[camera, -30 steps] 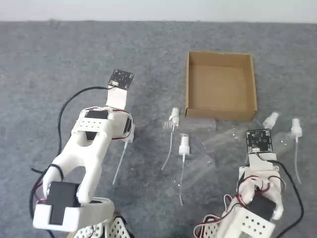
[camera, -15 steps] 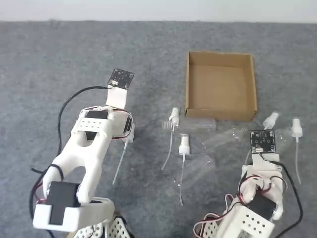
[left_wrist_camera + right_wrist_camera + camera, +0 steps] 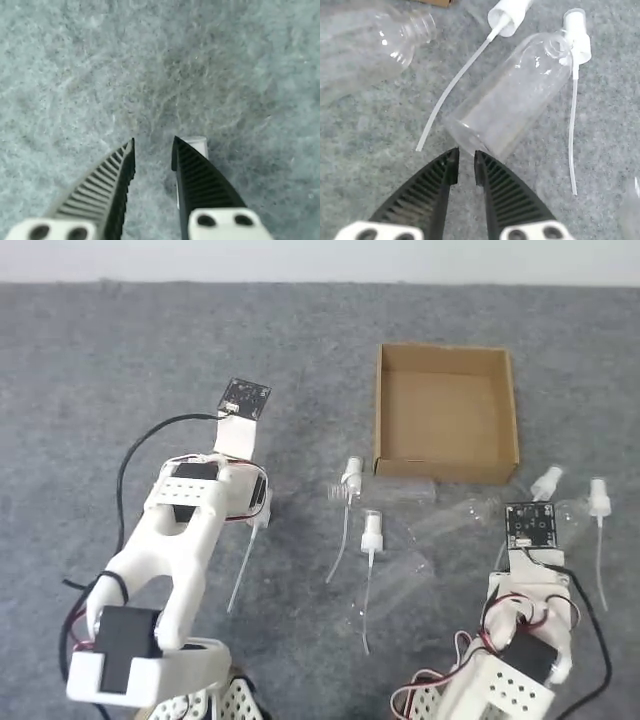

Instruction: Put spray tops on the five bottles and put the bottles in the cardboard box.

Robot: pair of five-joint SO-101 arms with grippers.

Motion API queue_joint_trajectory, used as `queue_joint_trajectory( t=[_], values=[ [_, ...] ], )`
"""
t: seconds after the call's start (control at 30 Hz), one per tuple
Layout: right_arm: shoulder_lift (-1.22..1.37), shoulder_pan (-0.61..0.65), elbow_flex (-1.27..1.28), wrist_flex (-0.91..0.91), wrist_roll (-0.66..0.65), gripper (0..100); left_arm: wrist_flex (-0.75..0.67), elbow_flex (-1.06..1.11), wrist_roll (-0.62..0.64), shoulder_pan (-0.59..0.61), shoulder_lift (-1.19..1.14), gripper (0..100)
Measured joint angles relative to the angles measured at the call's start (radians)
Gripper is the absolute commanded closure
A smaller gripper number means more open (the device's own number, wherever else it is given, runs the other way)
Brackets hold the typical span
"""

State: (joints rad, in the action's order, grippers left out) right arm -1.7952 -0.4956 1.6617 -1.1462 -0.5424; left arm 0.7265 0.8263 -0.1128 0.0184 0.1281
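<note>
Gaping slightly, both empty: left gripper [image 3: 153,142] over carpet [image 3: 150,60], right gripper [image 3: 466,152] beside bottle [image 3: 515,107].

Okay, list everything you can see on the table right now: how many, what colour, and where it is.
Cardboard box: one, brown, open and empty, at the far side of the carpet.
Spray tops: five, white with long tubes, loose on the carpet; two in front of the box, two near the right arm, one beside the left arm.
Bottles: at least four, clear, lying on their sides without tops, between the box and the right arm; exact count hard to tell.
Carpet: one, grey, covering the table.
Arms: two, white, at the near edge.
Left gripper: one, black fingers, open, low over the carpet next to a spray top.
Right gripper: one, black fingers, slightly open, at the base of a bottle.
</note>
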Motion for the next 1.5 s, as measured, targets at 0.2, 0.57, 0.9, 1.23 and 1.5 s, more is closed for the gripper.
queue_joint_trajectory(
  t=[0.2,0.57,0.9,1.23,1.5],
  values=[
    [0.000,0.000,0.000,0.000,0.000,98.6,-0.011,0.014,0.000,0.000,0.000,89],
    [0.000,0.000,0.000,0.000,0.000,98.6,-0.057,0.034,0.000,0.000,0.000,89],
    [0.000,0.000,0.000,0.000,0.000,98.6,-0.057,0.038,0.000,0.000,0.000,89],
    [0.000,0.000,0.000,0.000,0.000,98.6,-0.057,0.038,0.000,0.000,0.000,89],
    [0.000,0.000,0.000,0.000,0.000,98.6,-0.057,0.038,0.000,0.000,0.000,89]
  ],
)
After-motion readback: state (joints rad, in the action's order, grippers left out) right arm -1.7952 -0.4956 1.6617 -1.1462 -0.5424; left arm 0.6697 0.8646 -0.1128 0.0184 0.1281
